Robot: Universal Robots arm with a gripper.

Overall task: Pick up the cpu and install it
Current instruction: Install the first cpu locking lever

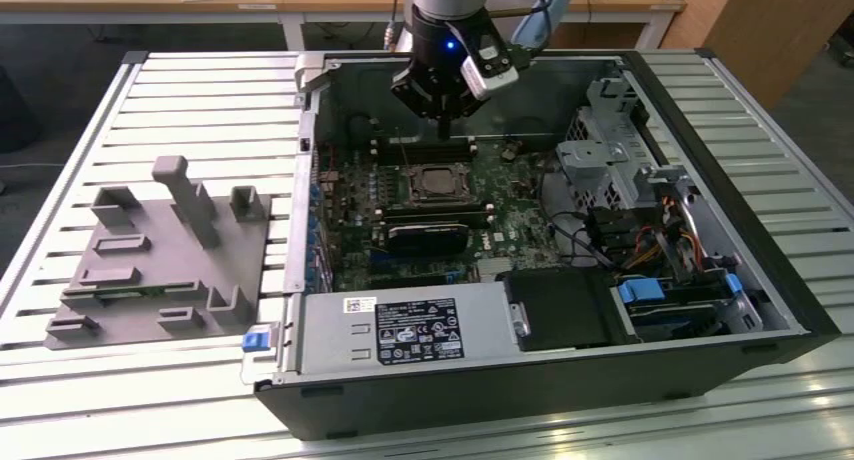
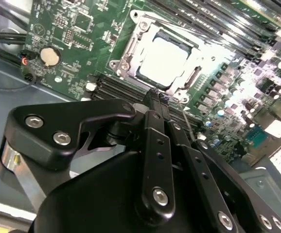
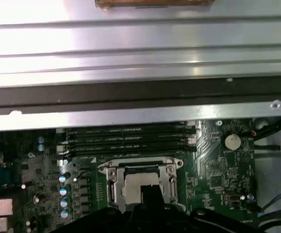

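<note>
We find the cpu point(image 2: 164, 60) seated in the socket point(image 2: 133, 46) on the motherboard point(image 2: 72, 29), its pale metal top facing up and the socket's metal frame surrounding it on all sides. In the first wrist view the cpu point(image 3: 135, 187) lies in the same frame, partly covered by the fingertips. In the exterior view the cpu point(image 1: 434, 183) sits near the middle of the motherboard point(image 1: 350, 195), inside the open computer case point(image 1: 534, 380).

Beside the socket, toward the case wall, run the parallel memory slots point(image 3: 126, 141). A round coin battery point(image 2: 49, 56) lies on the board, well apart from the socket.

The gripper point(image 2: 156, 97) hangs above the board, near the memory slots and just off the socket's edge. Its two black fingers point(image 2: 155, 145) lie pressed together at the tips, and we see nothing held between them. In the exterior view the gripper point(image 1: 445, 132) points straight down into the case, clear of the cpu.

The case rests on a slatted metal worktop point(image 1: 200, 100). A grey plastic tray point(image 1: 160, 260) stands on the worktop on the exterior view's left, beside the case.
</note>
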